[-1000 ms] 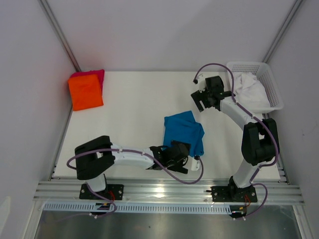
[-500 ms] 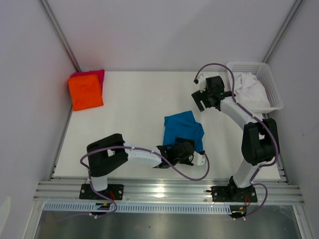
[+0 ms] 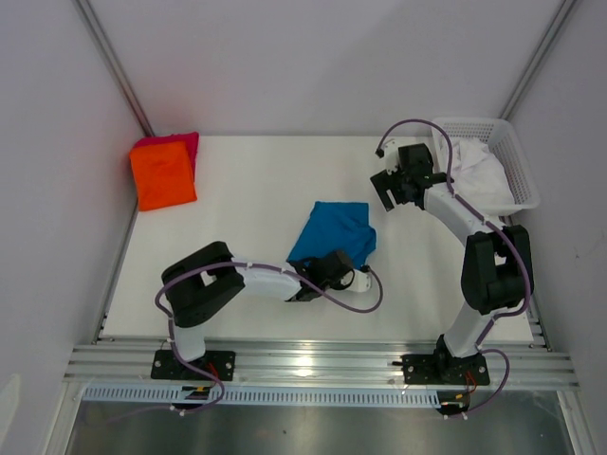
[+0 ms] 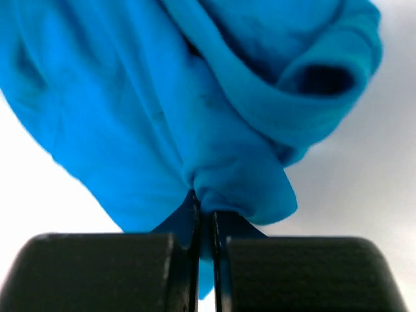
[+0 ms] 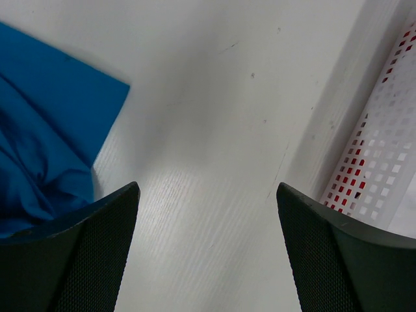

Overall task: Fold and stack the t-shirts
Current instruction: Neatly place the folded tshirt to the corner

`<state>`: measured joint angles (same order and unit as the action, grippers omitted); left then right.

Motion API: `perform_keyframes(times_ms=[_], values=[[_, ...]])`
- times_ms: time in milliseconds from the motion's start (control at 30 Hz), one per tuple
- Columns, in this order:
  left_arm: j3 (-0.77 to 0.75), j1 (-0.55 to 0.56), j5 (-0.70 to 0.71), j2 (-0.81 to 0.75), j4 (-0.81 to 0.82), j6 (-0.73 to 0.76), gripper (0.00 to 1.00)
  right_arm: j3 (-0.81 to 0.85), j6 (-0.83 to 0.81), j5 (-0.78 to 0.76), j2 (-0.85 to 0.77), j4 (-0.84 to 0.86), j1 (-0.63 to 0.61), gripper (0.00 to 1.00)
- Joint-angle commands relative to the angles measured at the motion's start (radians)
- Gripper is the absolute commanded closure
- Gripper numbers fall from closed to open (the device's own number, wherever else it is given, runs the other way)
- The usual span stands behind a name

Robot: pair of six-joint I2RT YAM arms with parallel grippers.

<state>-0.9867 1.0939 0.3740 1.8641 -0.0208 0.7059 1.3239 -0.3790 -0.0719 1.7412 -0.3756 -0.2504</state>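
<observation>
Left gripper [image 4: 205,224] is clamped together on a small pinch of the bright blue soft cloth t-shirt [image 4: 162,97], with the cloth gathered into a tight fold right at the jaw line. From the top view, the left gripper [image 3: 327,268] holds the shirt's near edge, and all the rest of the bright blue soft cloth t-shirt [image 3: 334,235] lies beyond it, toward the far side of the white bench [image 3: 247,190]. The shirt is bunched and creased rather than flat, so no clear long axis can be read. Right gripper [image 3: 392,187] hangs over bare bench with its jaws standing apart and nothing between them. It is just past the shirt's far right corner and beside the white plastic lattice basket [image 3: 517,161], which holds crumpled white cloth [image 3: 474,171]. The right wrist view confirms this: the right gripper [image 5: 207,195] is empty and the blue edge [image 5: 39,143] lies off to one side, not touching it. Judgement: the left arm owns the near edge and the right arm is nearer the free far edge, which it would need to take for spreading. An orange folded t-shirt [image 3: 163,175] rests on a pinkish-red t-shirt [image 3: 180,142] in the far left corner, well apart from the blue one.
</observation>
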Motion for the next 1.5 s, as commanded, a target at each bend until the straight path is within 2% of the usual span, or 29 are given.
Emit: perform_keyframes(times_ms=[0, 33, 67, 100, 133, 167, 333, 500, 567, 667, 700, 800, 833, 933, 1033, 1133, 1167, 1233, 1267, 1367, 1467], values=[[0.116, -0.045, 0.092, -0.06, 0.157, 0.143, 1.0, 0.0, -0.009, 0.0, -0.026, 0.03, 0.005, 0.12], [0.144, -0.075, 0.098, -0.077, 0.314, 0.199, 1.0, 0.0, -0.009, 0.001, -0.025, 0.032, 0.005, 0.13], [0.196, -0.092, 0.097, -0.104, 0.409, 0.327, 1.0, 0.001, -0.009, 0.003, -0.023, 0.032, 0.005, 0.13], [0.253, -0.112, 0.089, -0.114, 0.515, 0.392, 1.0, 0.001, -0.009, 0.004, -0.022, 0.032, 0.005, 0.12], [0.278, -0.158, 0.076, -0.121, 0.689, 0.458, 1.0, 0.001, -0.009, 0.004, -0.02, 0.032, 0.003, 0.12], [0.311, -0.182, 0.039, -0.125, 0.74, 0.559, 1.0, 0.003, -0.009, 0.004, -0.02, 0.032, 0.002, 0.13], [0.28, -0.397, -0.053, -0.082, 0.82, 0.679, 1.0, 0.005, -0.009, 0.001, -0.023, 0.029, 0.005, 0.13], [0.279, -0.599, -0.153, 0.0, 0.979, 0.849, 1.0, 0.005, -0.009, 0.004, -0.023, 0.027, 0.01, 0.12], [0.286, -0.646, -0.167, 0.001, 0.981, 0.879, 1.0, 0.005, -0.011, 0.007, -0.022, 0.029, 0.01, 0.13], [0.33, -0.703, -0.187, -0.081, 0.857, 0.848, 1.0, 0.005, -0.012, 0.009, -0.02, 0.027, 0.01, 0.12], [0.348, -0.716, -0.191, -0.151, 0.708, 0.836, 1.0, 0.005, -0.012, 0.009, -0.019, 0.029, 0.011, 0.13], [0.364, -0.736, -0.188, -0.249, 0.471, 0.773, 1.0, 0.006, -0.012, 0.011, -0.014, 0.029, 0.01, 0.12], [0.355, -0.743, -0.181, -0.294, 0.317, 0.746, 1.0, 0.006, -0.012, 0.012, -0.011, 0.027, 0.011, 0.12], [0.335, -0.775, -0.158, -0.333, 0.094, 0.719, 0.99, 0.009, -0.011, 0.017, -0.006, 0.026, 0.011, 0.12], [0.329, -0.804, -0.147, -0.376, -0.046, 0.724, 1.0, 0.012, -0.011, 0.021, -0.002, 0.023, 0.01, 0.12], [0.393, -0.833, -0.175, -0.436, 0.011, 0.777, 1.0, 0.015, -0.009, 0.024, 0.001, 0.023, 0.007, 0.12], [0.425, -0.842, -0.181, -0.442, 0.136, 0.803, 1.0, 0.014, -0.011, 0.023, 0.003, 0.024, 0.007, 0.12], [0.45, -0.868, -0.184, -0.425, 0.269, 0.86, 1.0, 0.017, -0.011, 0.023, 0.007, 0.023, 0.005, 0.12], [0.448, -0.882, -0.187, -0.389, 0.379, 0.869, 1.0, 0.017, -0.011, 0.021, 0.011, 0.023, 0.003, 0.12], [0.396, -0.894, -0.19, -0.324, 0.508, 0.9, 1.0, 0.017, -0.009, 0.021, 0.011, 0.02, 0.002, 0.12], [0.32, -0.91, -0.219, -0.22, 0.711, 0.984, 1.0, 0.018, -0.008, 0.02, 0.009, 0.017, -0.001, 0.13]])
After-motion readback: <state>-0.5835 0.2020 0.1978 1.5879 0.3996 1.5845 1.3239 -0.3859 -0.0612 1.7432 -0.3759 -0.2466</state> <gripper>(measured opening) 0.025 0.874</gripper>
